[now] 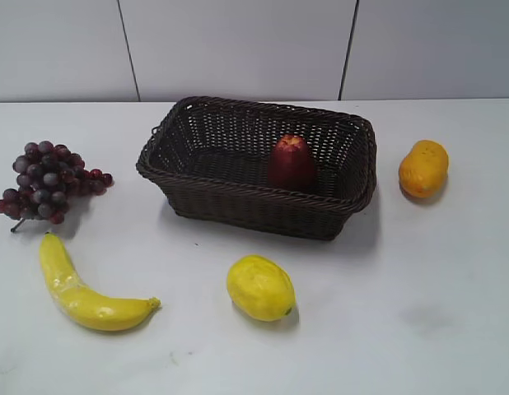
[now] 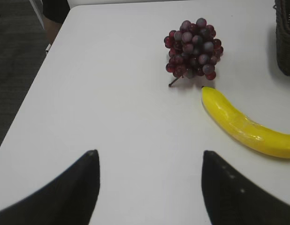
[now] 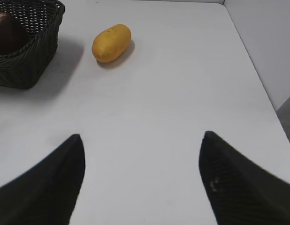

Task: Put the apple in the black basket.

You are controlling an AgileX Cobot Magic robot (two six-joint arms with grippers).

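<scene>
Since the apple already stands upright inside the black basket, toward its right end, near the counter's far edge, placement reads as done; nothing further seems required beyond keeping clear. Left gripper: fingers spread, empty. Right gripper: fingers spread, empty. Outlying: 1 orange fruit right, 1 lemon front, 1 banana, 1 grape bunch left.
</scene>
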